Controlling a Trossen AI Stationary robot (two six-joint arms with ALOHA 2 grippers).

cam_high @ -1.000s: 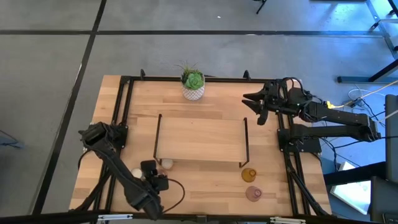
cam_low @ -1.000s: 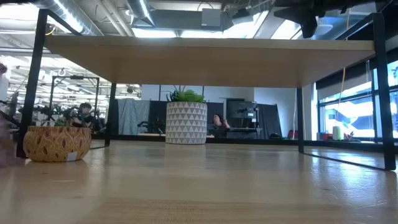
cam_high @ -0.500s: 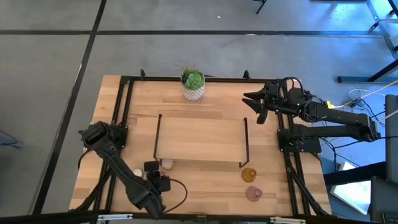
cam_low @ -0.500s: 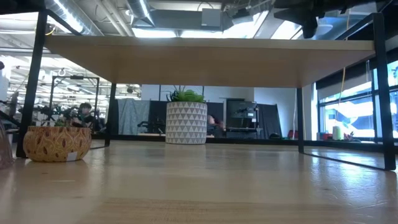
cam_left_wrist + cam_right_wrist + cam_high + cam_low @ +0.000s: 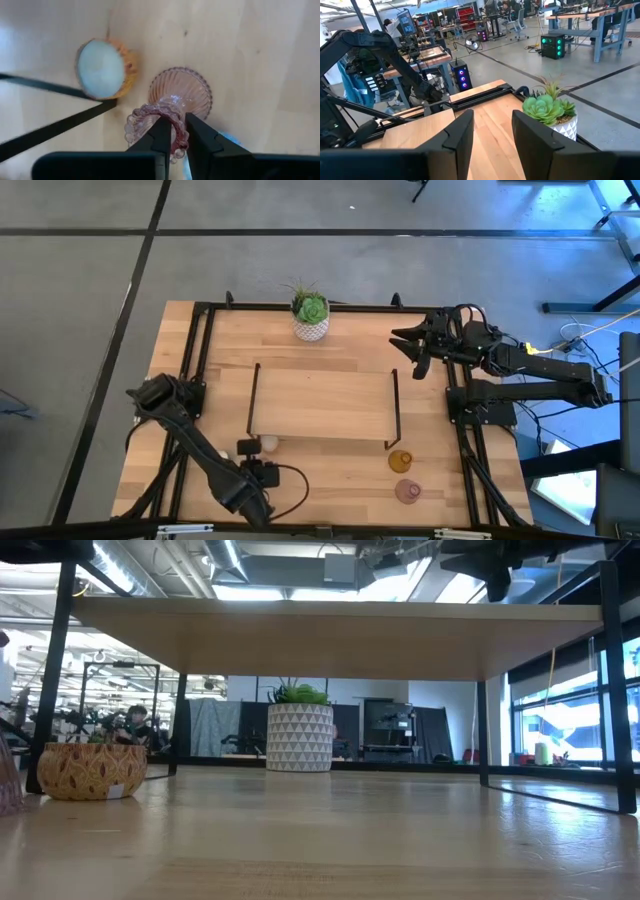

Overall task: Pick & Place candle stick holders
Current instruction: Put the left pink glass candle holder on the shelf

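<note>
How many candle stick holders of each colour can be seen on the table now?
Dusty-pink ribbed glass holders: 2
Amber vase-like holder: 1
Cream-white low round holder: 1
Light-blue holder: 1
Total: 5

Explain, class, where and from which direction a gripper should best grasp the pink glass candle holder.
Probably the beaded rim, from above: the pink candle holder stands upright on a wide ribbed base, with the cream-topped holder close beside. The left gripper pinches that rim.

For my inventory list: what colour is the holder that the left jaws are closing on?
Dusty pink, ribbed glass holder; the left wrist view shows it best.
</note>
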